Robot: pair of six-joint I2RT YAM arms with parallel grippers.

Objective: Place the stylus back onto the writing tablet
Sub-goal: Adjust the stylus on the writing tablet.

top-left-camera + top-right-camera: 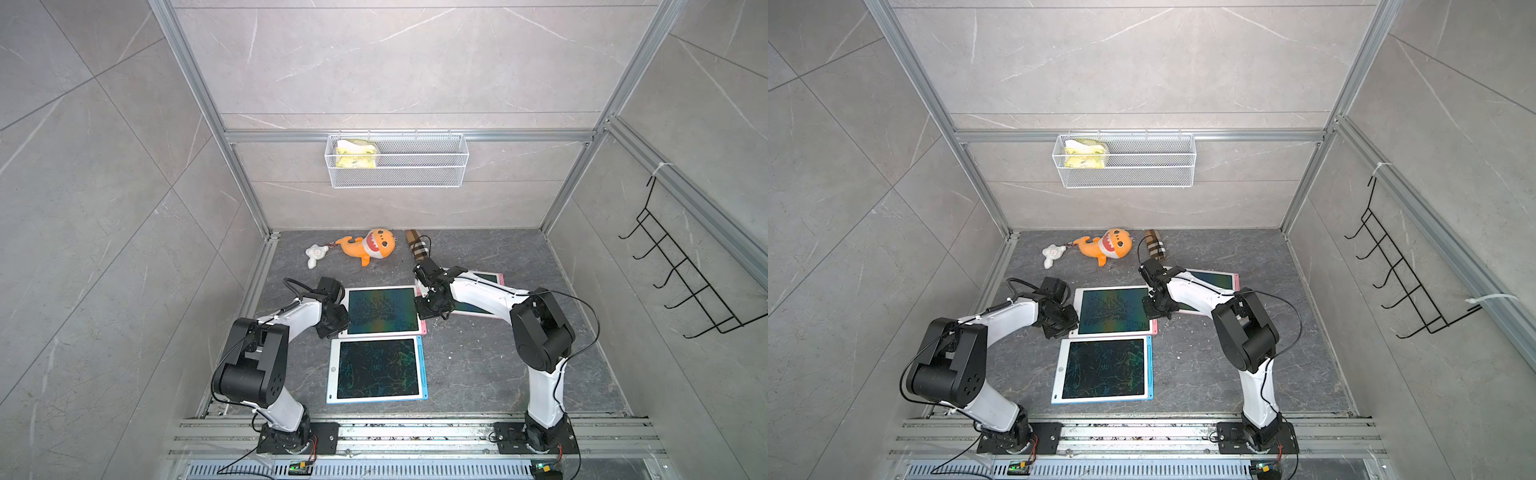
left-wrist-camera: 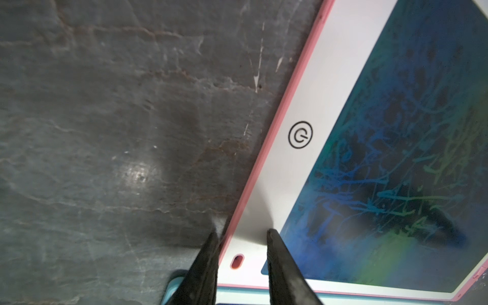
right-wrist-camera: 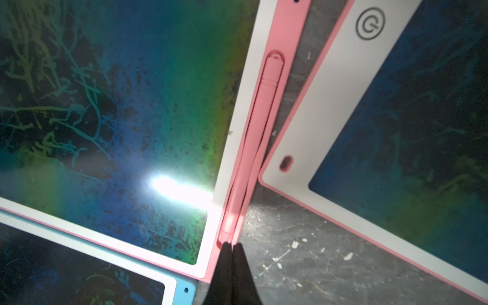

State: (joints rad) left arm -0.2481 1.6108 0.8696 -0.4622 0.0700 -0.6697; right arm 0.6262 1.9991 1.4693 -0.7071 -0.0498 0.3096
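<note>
Pink stylus (image 3: 260, 126) sits in the side slot of the pink tablet (image 3: 239, 111), running straight ahead of the right claw (image 3: 232, 247), whose tips are pinched together right at its near end. Meanwhile the left claw (image 2: 243, 232) is spread apart, straddling the tablet's other edge.

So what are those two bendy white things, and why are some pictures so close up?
Those are two robot arms, the left arm and the right arm, each ending in a gripper that pinches like two fingers. Two pictures look down on the scene from above; the two close ones come from cameras on the wrists. On the dark stone table lie a blue-framed writing tablet, a pink-framed writing tablet, a second pink-framed tablet and an orange plush shark. The right gripper is shut and holds nothing; its tip sits at the end of the pink stylus, which lies in the pink-framed tablet's side slot. The left gripper is open, straddling that tablet's opposite edge.
</note>
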